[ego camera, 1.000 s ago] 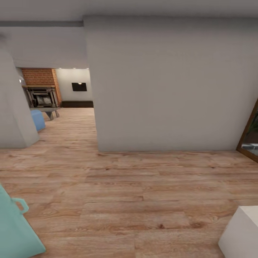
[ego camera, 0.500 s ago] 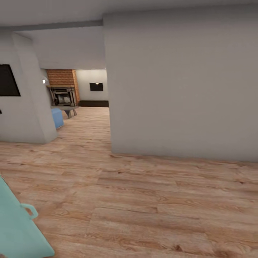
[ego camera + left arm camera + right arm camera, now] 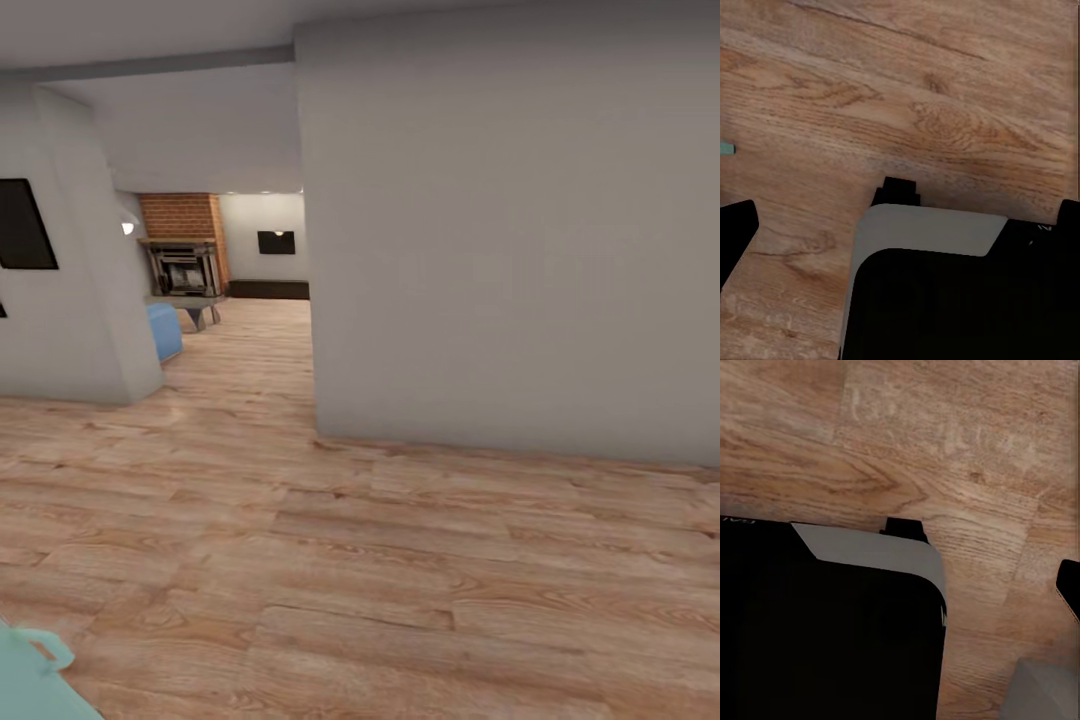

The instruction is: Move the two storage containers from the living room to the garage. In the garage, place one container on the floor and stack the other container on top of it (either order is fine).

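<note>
Wood plank floor point(image 3: 400, 560): light, runs from near to far through the gap ahead-left; broad open room across the near span.

Grey partition wall point(image 3: 510, 250): large, right and centre; its near vertical edge stands at the mouth of the passage and is the corner to keep off when passing.

Left wall pier point(image 3: 70, 300): bounds the passage on the left, with a dark panel point(image 3: 22, 225) on it.

Living room point(image 3: 225, 270): far, seen through the passage; brick fireplace point(image 3: 182, 245), blue sofa corner point(image 3: 164, 332).

Teal object with a handle point(image 3: 35, 665): near left corner, mostly cut off.

Change: over the last second my view has swung, the passage has slid rightward in frame, the teal object has sunk nearly out and a white box at near right is gone. I judge I am turning toward the living room, still in transit.

The two storage containers: presumably farther inside the living room.

My jaws: state cannot be told; both wrist views look down at planks past my dark body.
</note>
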